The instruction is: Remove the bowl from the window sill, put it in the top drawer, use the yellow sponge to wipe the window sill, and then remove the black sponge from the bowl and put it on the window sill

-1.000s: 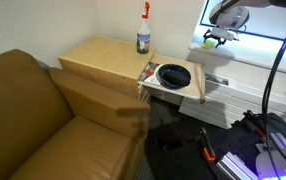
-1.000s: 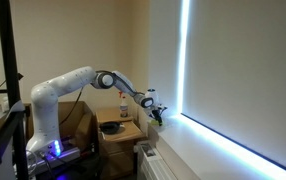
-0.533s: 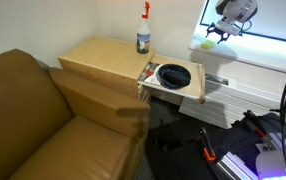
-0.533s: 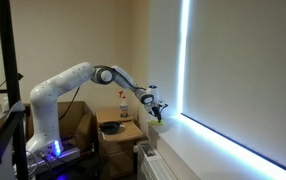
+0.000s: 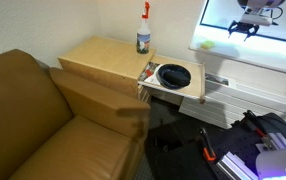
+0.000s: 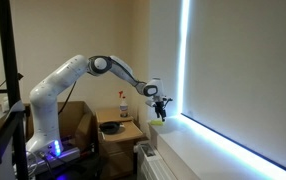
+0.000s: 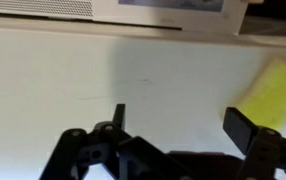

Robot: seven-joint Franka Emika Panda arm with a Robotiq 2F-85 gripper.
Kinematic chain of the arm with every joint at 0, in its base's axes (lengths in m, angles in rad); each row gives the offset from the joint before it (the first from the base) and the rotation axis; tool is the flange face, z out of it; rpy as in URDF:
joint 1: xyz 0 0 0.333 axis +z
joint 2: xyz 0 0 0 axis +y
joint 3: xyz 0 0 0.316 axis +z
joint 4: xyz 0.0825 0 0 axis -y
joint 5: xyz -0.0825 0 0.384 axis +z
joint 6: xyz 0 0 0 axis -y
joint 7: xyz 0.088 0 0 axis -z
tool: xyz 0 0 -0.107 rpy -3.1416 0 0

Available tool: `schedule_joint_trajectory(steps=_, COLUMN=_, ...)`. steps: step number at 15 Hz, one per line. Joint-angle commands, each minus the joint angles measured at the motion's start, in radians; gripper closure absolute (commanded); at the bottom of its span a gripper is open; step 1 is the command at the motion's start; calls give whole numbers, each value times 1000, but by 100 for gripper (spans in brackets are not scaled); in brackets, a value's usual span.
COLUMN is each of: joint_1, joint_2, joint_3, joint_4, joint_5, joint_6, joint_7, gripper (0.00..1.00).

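My gripper (image 5: 251,26) hangs open just above the white window sill (image 5: 245,56), nothing between its fingers. In the wrist view the gripper (image 7: 178,115) faces bare window sill (image 7: 133,70), and the yellow sponge (image 7: 273,93) lies outside the right finger (image 7: 245,128). In an exterior view the yellow sponge (image 5: 205,43) rests on the sill, left of the gripper. The dark blue bowl (image 5: 161,69) sits in the pulled-out top drawer (image 5: 190,93). A dark shape inside it reads as the black sponge (image 5: 174,76). The arm also reaches to the sill in the other exterior view, gripper (image 6: 162,106).
A spray bottle (image 5: 143,30) stands on the light wooden cabinet top (image 5: 103,58). A brown couch (image 5: 33,115) fills the left. Cables and gear (image 5: 268,140) lie on the robot's black stand. The window pane (image 6: 233,70) rises directly behind the sill.
The gripper has moved along the sill away from the yellow sponge, which stays behind on the sill. The jaws stayed open.
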Motion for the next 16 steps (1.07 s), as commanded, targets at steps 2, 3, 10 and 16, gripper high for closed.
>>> schedule_joint_trajectory(steps=2, joint_1=-21, joint_2=-206, joint_3=-1, joint_4=-233, joint_5=-41, joint_6=-144, joint_7=-206, gripper=0)
schedule_joint_trajectory(steps=3, joint_1=-24, joint_2=-237, joint_3=3, joint_4=-275, joint_5=-40, joint_6=-168, joint_7=-252, gripper=0)
schedule_joint_trajectory(steps=10, joint_1=-8, joint_2=-325, joint_3=27, joint_4=-459, joint_5=25, joint_6=-186, joint_7=-449, gripper=0)
schedule_joint_trajectory(steps=16, joint_1=31, joint_2=-340, joint_3=41, joint_4=-510, joint_5=-18, joint_6=-226, joint_7=-481, gripper=0)
